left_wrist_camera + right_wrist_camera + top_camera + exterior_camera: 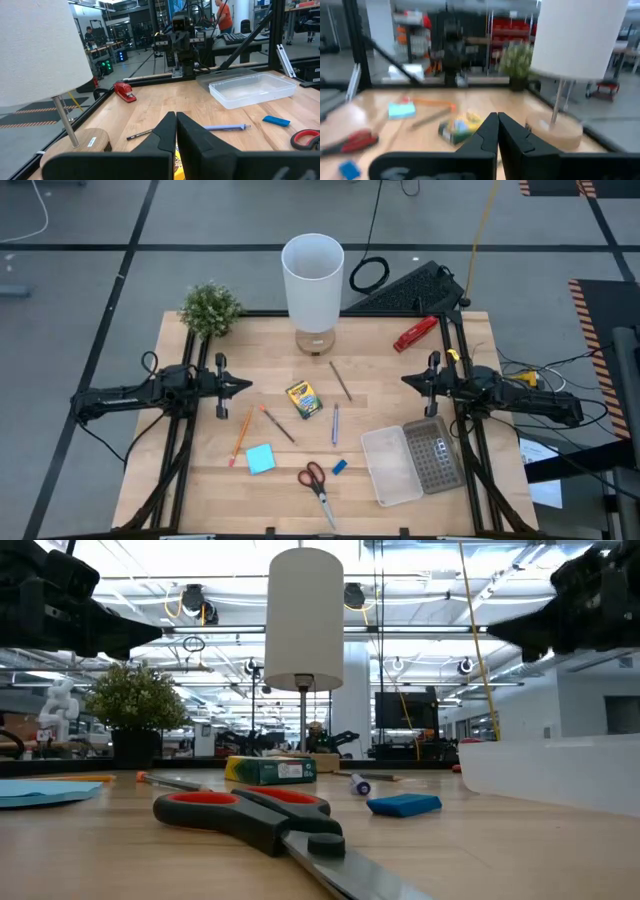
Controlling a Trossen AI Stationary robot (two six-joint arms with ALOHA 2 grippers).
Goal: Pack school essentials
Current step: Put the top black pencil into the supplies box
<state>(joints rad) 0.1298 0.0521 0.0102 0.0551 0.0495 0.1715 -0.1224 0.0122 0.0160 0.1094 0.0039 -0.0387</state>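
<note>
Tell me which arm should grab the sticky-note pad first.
Left, probably. The sticky-note pad lies on the table's left half, nearer the left claw, which hangs shut above the left side. The right claw, also shut, hangs over the right side by the open case, farther away.

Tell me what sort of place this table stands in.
Probably a robotics lab or workshop. Two dark arms flank a wooden table, another robot rig stands beyond it, and long rows of ceiling lights run over workbenches behind.
</note>
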